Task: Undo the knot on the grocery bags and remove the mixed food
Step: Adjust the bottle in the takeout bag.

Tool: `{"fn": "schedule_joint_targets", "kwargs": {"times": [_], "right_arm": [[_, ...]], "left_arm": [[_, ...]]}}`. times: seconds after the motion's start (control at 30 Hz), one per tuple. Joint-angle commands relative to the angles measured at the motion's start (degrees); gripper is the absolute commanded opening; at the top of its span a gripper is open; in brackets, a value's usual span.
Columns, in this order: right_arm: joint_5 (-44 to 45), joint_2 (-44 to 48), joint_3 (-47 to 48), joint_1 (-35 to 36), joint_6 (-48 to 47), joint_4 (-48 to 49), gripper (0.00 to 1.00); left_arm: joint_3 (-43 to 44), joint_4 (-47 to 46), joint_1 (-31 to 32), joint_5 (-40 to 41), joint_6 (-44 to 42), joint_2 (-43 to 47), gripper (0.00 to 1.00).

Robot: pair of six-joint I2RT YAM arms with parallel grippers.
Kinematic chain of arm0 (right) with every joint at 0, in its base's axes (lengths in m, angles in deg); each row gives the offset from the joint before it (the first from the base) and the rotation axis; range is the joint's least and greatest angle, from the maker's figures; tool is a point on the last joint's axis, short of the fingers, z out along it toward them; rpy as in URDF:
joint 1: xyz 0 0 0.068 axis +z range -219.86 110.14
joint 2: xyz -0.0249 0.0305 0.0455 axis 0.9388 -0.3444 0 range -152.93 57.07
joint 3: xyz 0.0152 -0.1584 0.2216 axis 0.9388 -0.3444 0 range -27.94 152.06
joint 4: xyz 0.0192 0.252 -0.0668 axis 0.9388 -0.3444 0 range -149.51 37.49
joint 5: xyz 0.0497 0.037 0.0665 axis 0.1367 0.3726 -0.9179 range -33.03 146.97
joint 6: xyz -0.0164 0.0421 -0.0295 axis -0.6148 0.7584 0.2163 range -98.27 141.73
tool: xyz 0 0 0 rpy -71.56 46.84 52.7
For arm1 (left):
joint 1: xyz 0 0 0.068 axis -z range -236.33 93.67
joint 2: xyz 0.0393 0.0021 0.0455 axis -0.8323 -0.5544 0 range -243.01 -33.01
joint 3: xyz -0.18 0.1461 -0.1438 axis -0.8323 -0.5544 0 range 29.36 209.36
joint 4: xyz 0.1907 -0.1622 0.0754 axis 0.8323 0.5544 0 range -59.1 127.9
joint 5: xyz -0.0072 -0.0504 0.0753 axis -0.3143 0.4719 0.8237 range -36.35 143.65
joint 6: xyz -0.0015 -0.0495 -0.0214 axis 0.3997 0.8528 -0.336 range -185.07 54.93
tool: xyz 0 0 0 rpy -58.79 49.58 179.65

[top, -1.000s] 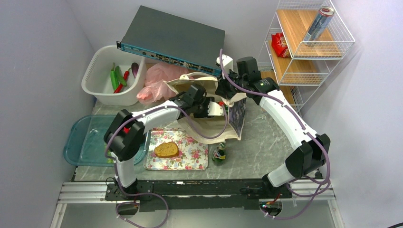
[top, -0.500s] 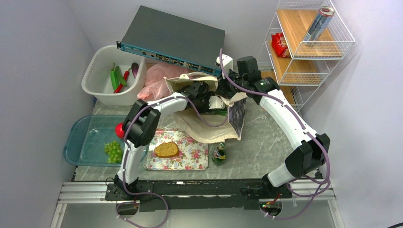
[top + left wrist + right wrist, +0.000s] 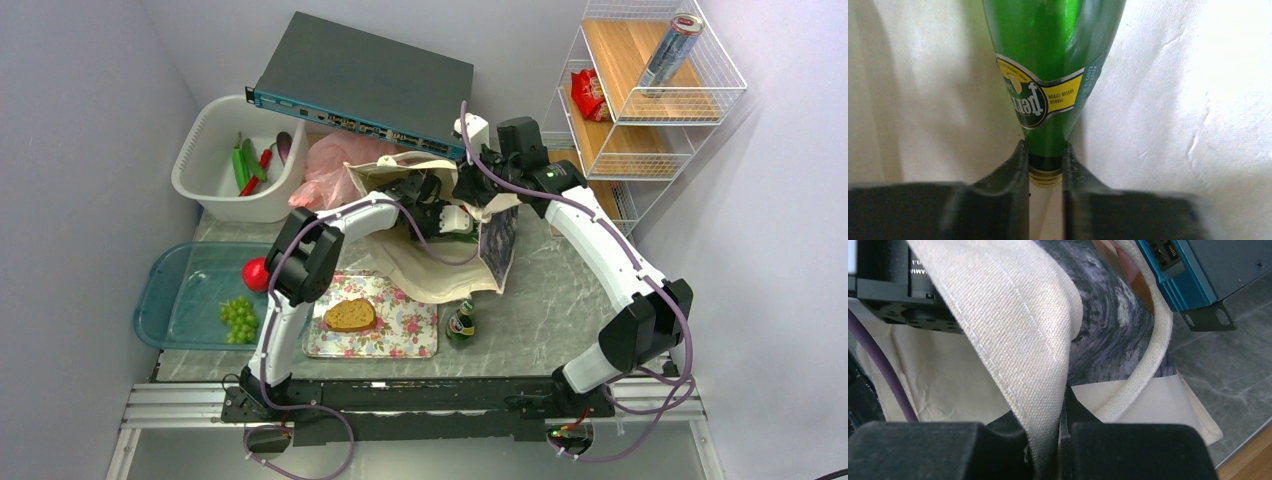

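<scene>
Left claw (image 3: 1044,156), stretched into tote (image 3: 1173,100), seemingly pinches bottle (image 3: 1048,60).

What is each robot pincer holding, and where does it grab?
The left pincer grips a green bottle by its neck, near the cap. The right pincer pinches the tote bag by its cloth edge.
</scene>
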State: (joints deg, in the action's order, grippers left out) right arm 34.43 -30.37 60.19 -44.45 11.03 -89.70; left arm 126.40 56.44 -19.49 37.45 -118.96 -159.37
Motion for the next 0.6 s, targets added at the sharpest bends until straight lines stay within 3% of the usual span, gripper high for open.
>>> {"fn": "schedule_joint_targets", "kwargs": {"times": [0.0, 0.07, 0.2, 0.33, 0.47, 0.57], "right_arm": [[-3.94, 0.19, 2.76, 0.42, -0.54, 3.93, 0.00], [-3.81, 0.27, 2.49, 0.40, -0.55, 4.20, 0.00], [-3.34, 0.36, 1.86, 0.37, -0.57, 4.68, 0.00], [-2.97, 0.48, 1.37, 0.37, -0.33, 5.06, 0.00], [-3.31, 0.41, 1.35, 0.34, -0.29, 5.09, 0.00], [-3.79, 0.35, 1.25, 0.34, -0.14, 5.20, 0.00]], "left_arm": [[1.92, 9.67, -0.47, -5.94, 1.02, 1.44, 0.08], [-0.12, 9.15, -0.51, -8.01, 1.54, 5.21, 0.00], [-4.18, 6.76, -0.07, -7.91, 3.60, 13.21, 0.00], [-4.71, 4.56, 1.85, 2.00, 7.30, 18.76, 0.00], [-4.16, 7.78, 4.26, 10.71, 1.55, 21.79, 0.00], [-6.62, 6.83, 4.81, 11.98, -1.37, 24.08, 0.00]]}}
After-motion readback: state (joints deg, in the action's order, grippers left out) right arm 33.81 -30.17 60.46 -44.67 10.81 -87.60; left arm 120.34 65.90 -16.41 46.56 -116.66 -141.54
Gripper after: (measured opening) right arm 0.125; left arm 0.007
